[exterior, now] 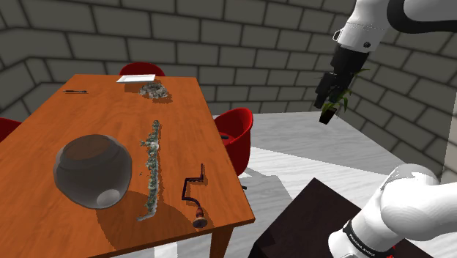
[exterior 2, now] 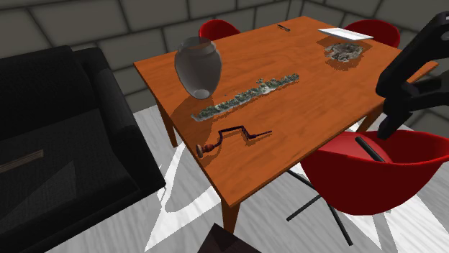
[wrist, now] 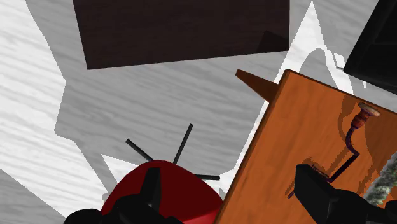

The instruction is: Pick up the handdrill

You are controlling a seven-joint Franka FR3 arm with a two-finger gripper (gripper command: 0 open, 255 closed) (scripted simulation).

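Where the hand drill lies: flat on the wooden table, near the corner closest to the stand, beside a long grey-green strip.
Drill to gripper: well apart; the gripper hangs high, off the table's edge, over a red chair.
Fingers: spread wide, clasping nothing.

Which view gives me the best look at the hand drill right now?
The second exterior view: the reddish-brown cranked hand drill lies whole, side-on. The shoulder view shows it whole but foreshortened; the wrist view, partly hidden by the end effector.
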